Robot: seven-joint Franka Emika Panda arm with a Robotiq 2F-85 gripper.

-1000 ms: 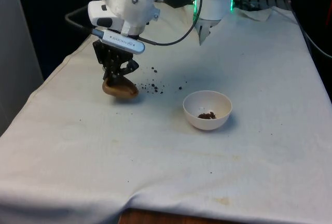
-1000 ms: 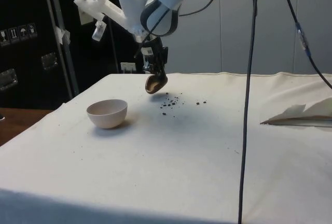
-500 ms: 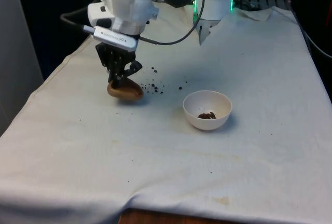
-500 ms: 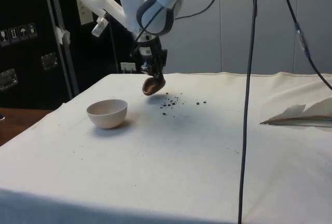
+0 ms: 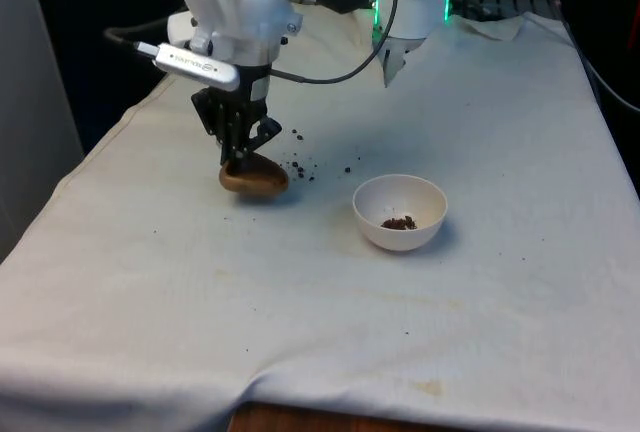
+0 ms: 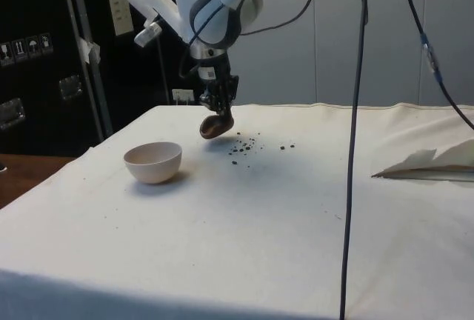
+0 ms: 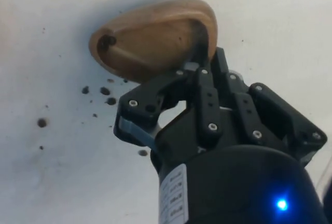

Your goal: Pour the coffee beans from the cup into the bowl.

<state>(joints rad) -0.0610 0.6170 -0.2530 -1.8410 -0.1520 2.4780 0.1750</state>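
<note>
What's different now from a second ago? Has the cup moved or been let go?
The gripper, shut on the wooden cup throughout, has carried it towards the front view's right, nearer the white bowl, and turned it somewhat. The cup remains tipped. The bowl, the few beans inside it and the spilled beans on the cloth have not moved.

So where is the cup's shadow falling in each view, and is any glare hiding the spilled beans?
Front view: a soft shadow hugs the cup on the cloth; the spilled beans read clearly. Side view: faint shadow beneath the cup, no glare. Wrist view: a dark shadow rings the cup beyond the pincer, and the beans stay distinct.
</note>
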